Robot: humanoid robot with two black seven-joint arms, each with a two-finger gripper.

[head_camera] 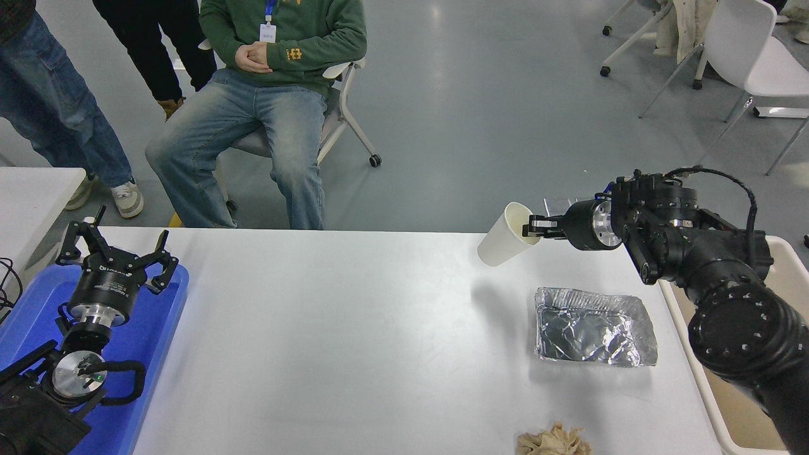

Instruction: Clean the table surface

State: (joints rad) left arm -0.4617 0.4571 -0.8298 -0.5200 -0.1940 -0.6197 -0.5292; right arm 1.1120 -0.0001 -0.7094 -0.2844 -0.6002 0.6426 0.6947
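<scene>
Head view, going left to right with the table surface (354,341) as my landmark. Off its left edge, my left gripper (117,249) is sitting parked over the blue tray (155,354), fingers spread apart. The table surface is filling the middle of the frame: matte white, smooth, rounded corners, no stains I can see. Toward its right end, the crumpled foil container (591,328) is lying flat, and a wad of brownish paper (555,441) is sitting at its near edge. Above its far right part, my right gripper (534,227) is pinching the rim of the white paper cup (504,236), one finger inside, one outside; the cup is hanging tilted and clear of the table, its shadow falling below it. Off the right edge, the cream bin (780,259) is waiting. I'm judging the step as carrying the cup to that bin: I should be keeping the pinch firm, since a thin rim can buckle or slip, swinging slowly, and releasing only once over the bin.
</scene>
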